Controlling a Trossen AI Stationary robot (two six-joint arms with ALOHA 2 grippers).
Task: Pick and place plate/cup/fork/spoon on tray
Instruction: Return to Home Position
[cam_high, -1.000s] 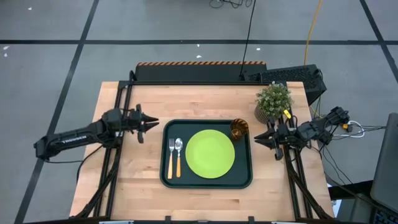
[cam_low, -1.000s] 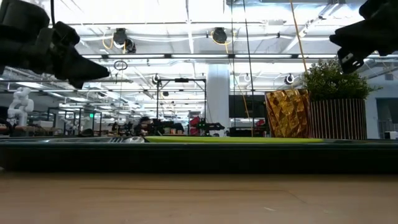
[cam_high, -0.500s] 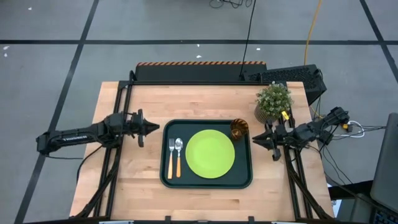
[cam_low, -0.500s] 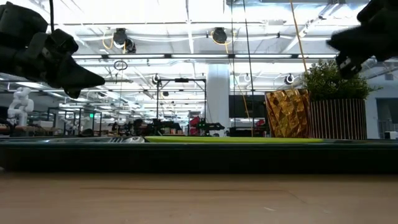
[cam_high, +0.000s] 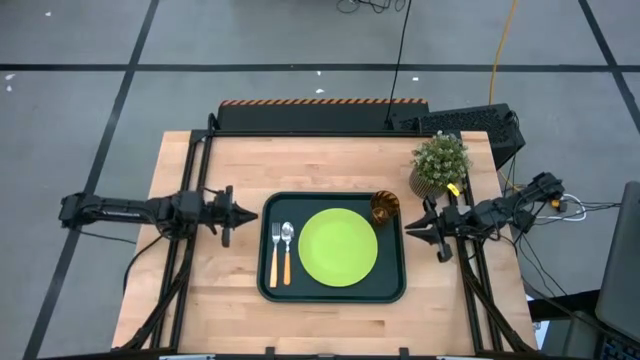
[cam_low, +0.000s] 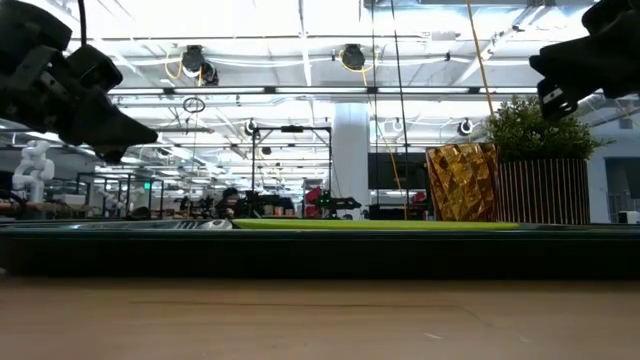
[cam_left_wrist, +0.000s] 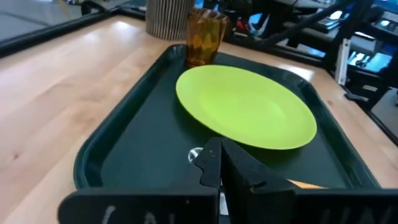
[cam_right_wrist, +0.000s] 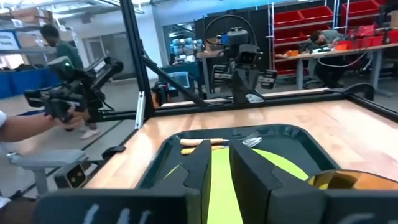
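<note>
The dark tray (cam_high: 268, 285) lies in the middle of the table. On it rest the lime-green plate (cam_high: 338, 248), the amber cup (cam_high: 385, 208) upright at its far right corner, and the fork (cam_high: 274, 252) and spoon (cam_high: 287, 250) side by side at its left. My left gripper (cam_high: 252, 215) is shut and empty, hovering left of the tray and pointing at it. It also shows in the left wrist view (cam_left_wrist: 214, 152). My right gripper (cam_high: 410, 229) hovers right of the tray, near the cup, empty. The right wrist view (cam_right_wrist: 221, 155) shows a narrow gap between its fingers.
A potted plant (cam_high: 440, 160) in a ribbed pot stands at the table's far right, just behind my right gripper. Bare wood lies left of, in front of and behind the tray. A person (cam_right_wrist: 56, 93) shows beyond the table's left side.
My left gripper has drifted a little toward the table's near edge and sunk slightly, while its arm has swung to lie level across the table's left edge. It has closed. The things on the tray have not moved.
</note>
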